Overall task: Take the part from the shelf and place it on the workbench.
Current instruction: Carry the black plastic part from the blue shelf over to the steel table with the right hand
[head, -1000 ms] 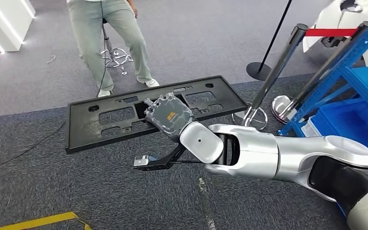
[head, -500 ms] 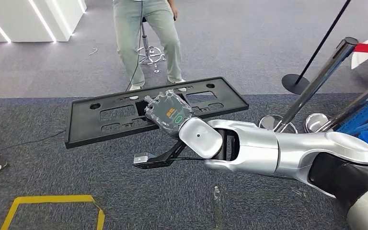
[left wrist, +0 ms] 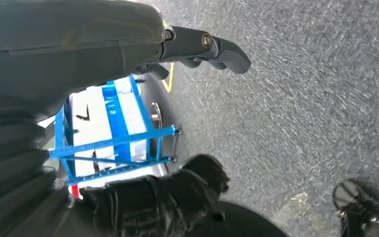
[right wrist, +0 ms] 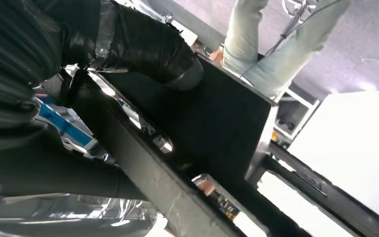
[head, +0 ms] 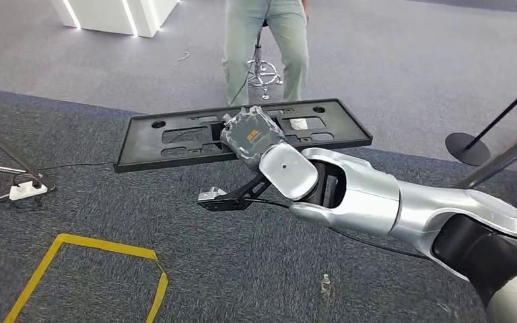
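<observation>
Black plastic part (head: 242, 132), long and flat with cut-out windows: it is being held off the floor by the right hand (head: 250, 136), gripped near the middle of its near long edge and extending out to both sides of the hand. In the right wrist view the dark fingers (right wrist: 148, 42) are wrapping over the part's (right wrist: 212, 123) surface, closed on it.

Silver right arm (head: 384, 202): it is reaching forward from the lower right, with a small dark bracket (head: 225, 198) hanging just under the wrist.

Left hand (left wrist: 197, 47): in its wrist view it is hanging above grey carpet (left wrist: 301, 98), fingers wide open with nothing seen in them.

Blue shelf frame (left wrist: 113, 143): it is showing beyond the left hand.

Person in pale trousers (head: 266, 40): standing beyond the part, well past the right hand, beside a stool base (head: 262, 70).

Yellow floor tape (head: 94, 269): lying on the carpet, below and to the left of the right hand.
</observation>
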